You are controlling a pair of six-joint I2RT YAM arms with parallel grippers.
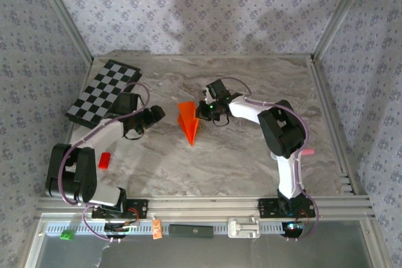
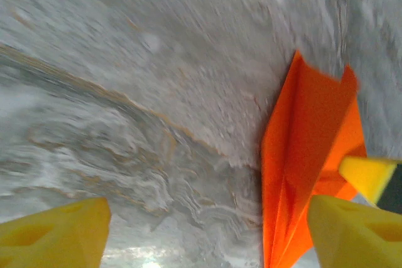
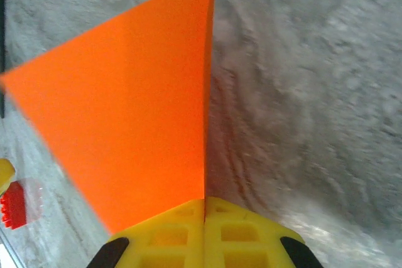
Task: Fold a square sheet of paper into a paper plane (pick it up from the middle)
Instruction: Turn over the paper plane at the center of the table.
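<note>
Right tool (image 3: 204, 208) pinches the paper plane (image 3: 138, 105) along its fold, I judge to steady it; left tool (image 2: 207, 218), spread, hovers at its nine o'clock.

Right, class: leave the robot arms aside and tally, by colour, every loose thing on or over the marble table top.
orange paper plane: 1
red block: 1
black-and-white checkerboard: 1
pink object: 1
Total: 4

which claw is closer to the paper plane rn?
Right. The right claw is shut on the paper plane at its right edge; the left claw hovers open off its left side, not touching.
</note>
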